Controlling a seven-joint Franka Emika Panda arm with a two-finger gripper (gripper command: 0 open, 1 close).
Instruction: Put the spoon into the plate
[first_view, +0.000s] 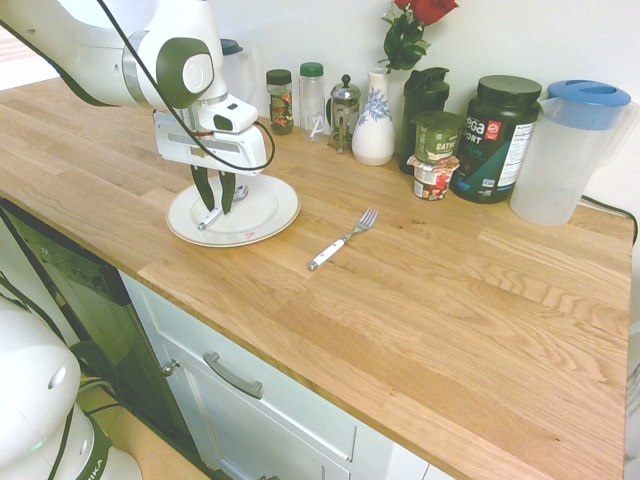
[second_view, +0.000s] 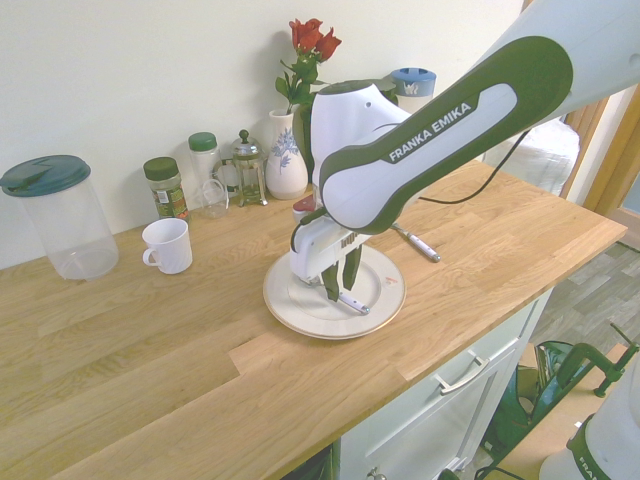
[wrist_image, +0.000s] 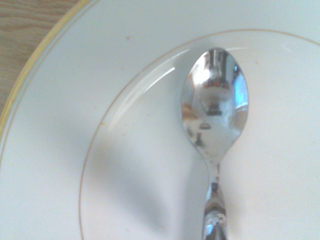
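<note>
First exterior view: plate (first_view: 284, 208), left of centre, on table (first_view: 440, 330). Spoon (first_view: 209, 219) lies in it; likely light, stiff, slick metal bowl. Best hold: mid-handle. Tool (first_view: 219, 209) open, fingers apart astride spoon; lift straight up, else may drag it. Centre: fork (first_view: 343, 240), clear of plate. Jars, vase (first_view: 374, 132) behind, not blocking.

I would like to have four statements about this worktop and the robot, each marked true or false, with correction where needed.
1. The spoon lies on the plate. True.
2. The fork lies on the plate too. False: it lies on the worktop, beside the plate.
3. The fingers of the hand stand apart. True.
4. The flowers in the vase are yellow. False: they are red.
</note>
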